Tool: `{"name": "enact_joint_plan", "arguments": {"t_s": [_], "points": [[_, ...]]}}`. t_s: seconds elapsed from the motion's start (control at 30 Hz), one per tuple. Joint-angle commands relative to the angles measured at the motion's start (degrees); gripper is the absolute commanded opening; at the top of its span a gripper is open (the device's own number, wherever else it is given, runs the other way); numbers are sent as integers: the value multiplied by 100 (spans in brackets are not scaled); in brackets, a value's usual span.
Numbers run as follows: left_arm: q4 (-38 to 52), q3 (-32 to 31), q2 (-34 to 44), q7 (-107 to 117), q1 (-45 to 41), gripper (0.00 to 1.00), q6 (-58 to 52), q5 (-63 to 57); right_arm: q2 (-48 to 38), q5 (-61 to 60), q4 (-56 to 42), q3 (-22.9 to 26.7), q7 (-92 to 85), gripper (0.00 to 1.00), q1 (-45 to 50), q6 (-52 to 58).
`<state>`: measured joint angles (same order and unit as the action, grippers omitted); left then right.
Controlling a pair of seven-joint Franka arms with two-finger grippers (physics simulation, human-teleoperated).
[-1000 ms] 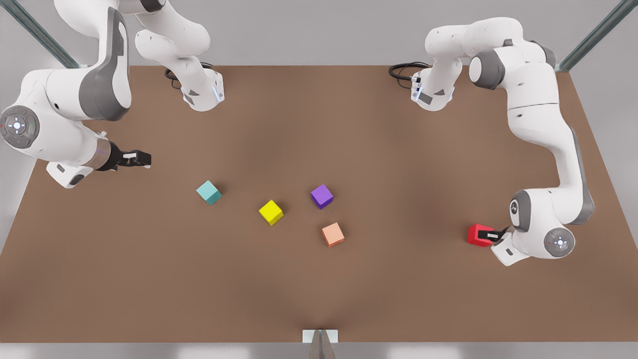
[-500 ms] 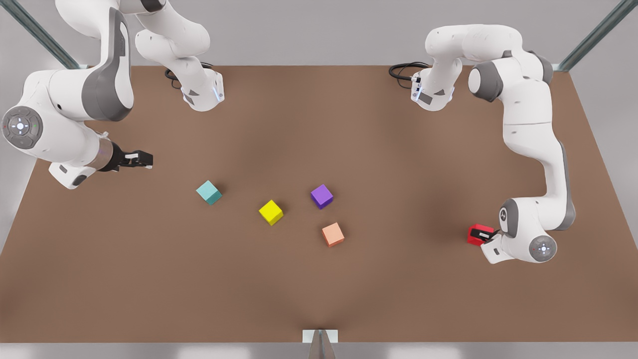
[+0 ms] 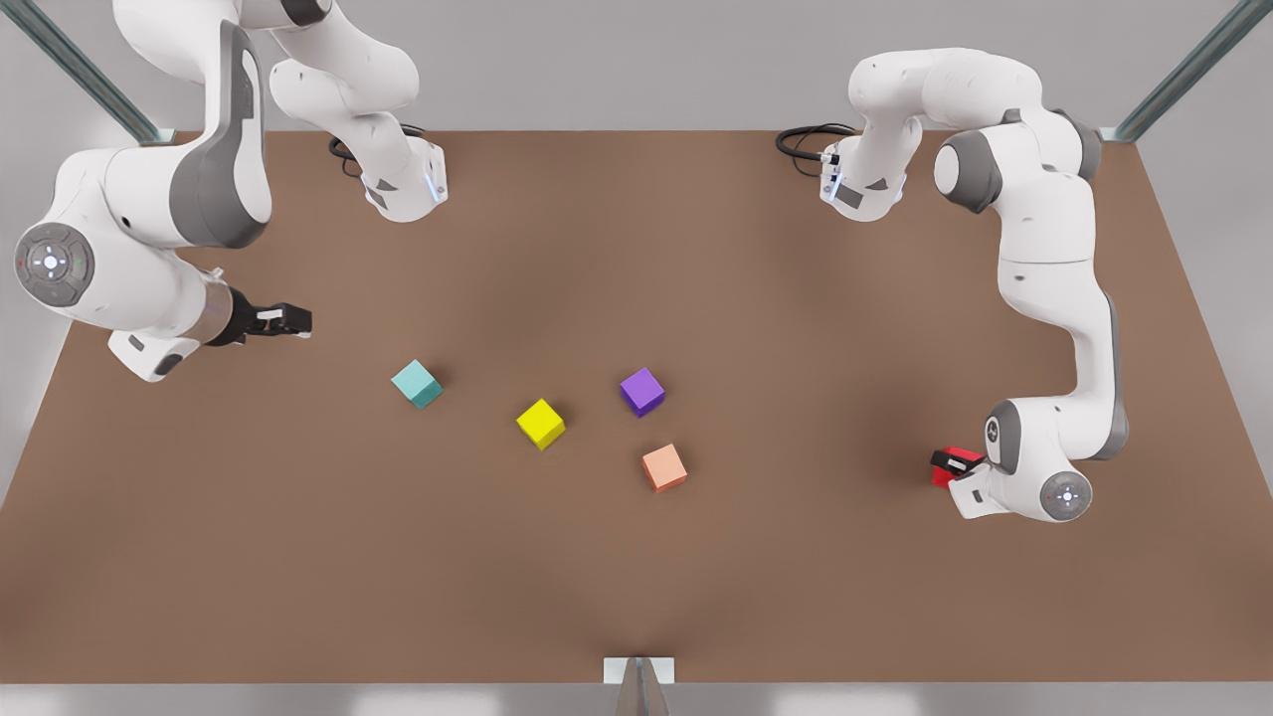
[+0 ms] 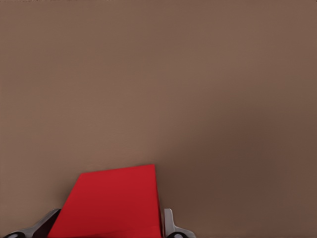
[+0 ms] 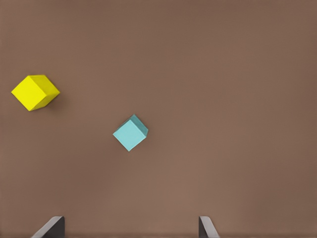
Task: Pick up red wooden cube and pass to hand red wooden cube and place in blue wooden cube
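Compared with a second ago, the arm on the front view's right has folded in closer to its own base side, its wrist now lower and nearer the red wooden cube (image 3: 953, 467), so that more of the cube is covered by the wrist housing than before. The cube itself sits at the same spot near the right edge of the brown surface (image 3: 636, 557). The left gripper (image 3: 957, 463) is at this cube: in the left wrist view the red wooden cube (image 4: 110, 202) fills the space between the two fingers (image 4: 170, 225), which stand on either side of it, touching or nearly touching its faces. Whether they are pressing it I cannot tell

The arm on the front view's left has drifted slightly down and toward the middle since the earlier frame. Its right gripper (image 3: 288, 319) hangs above the surface, up and to the left of the blue wooden cube (image 3: 417, 384), holding nothing. In the right wrist view its fingers (image 5: 49, 227) stand wide apart, with the blue wooden cube (image 5: 130, 133) and the yellow cube (image 5: 34, 92) lying on the surface beyond them.

The other cubes have not moved: the yellow cube (image 3: 540, 424), purple cube (image 3: 642, 392) and salmon cube (image 3: 664, 467) lie apart from one another mid-surface, none stacked
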<state>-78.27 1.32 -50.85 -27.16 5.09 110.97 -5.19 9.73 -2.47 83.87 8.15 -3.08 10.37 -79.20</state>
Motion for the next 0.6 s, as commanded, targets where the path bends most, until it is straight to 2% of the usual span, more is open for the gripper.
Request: {"name": "enact_joint_plan", "arguments": {"t_s": [0.0, 0.1, 0.2, 0.23, 0.3, 0.37, 0.43, 0.47, 0.5, 0.57], "points": [[5, 0, -3, -343, -8, 98, 48, 18, -6, -8, -2, 3, -8, 100, 0, 1], [40, 0, -39, -343, -25, 93, 48, 35, -6, -8, 33, 3, -8, 100, 0, -7], [49, 0, -39, -343, -25, 60, 48, 27, -6, -35, 42, -6, -8, 100, -18, -7], [58, 0, -30, -334, -25, 56, 39, 27, -15, -61, 59, 3, -8, 100, -27, 1], [67, -140, 5, 377, -61, 55, -5, 26, -6, -61, 68, 3, -8, 100, -27, -7], [146, -220, 67, 1133, -17, 55, -32, 1292, -6, -61, 68, 3, -8, 100, -18, -25], [278, -386, 67, 1511, -61, 55, -295, 1301, -6, -61, 68, 3, -8, 100, -18, -25], [646, -685, 111, 1845, -52, 55, -821, 1327, -6, -61, 68, 3, -8, 100, -9, -25], [1216, -1351, 102, 2695, -43, 55, -1507, 1651, -6, -61, 68, 3, -17, 100, -9, -25], [1306, -2424, 32, 3874, -69, 55, -1306, 2109, 3, -61, 68, 3, -17, 100, -9, -60]]}}
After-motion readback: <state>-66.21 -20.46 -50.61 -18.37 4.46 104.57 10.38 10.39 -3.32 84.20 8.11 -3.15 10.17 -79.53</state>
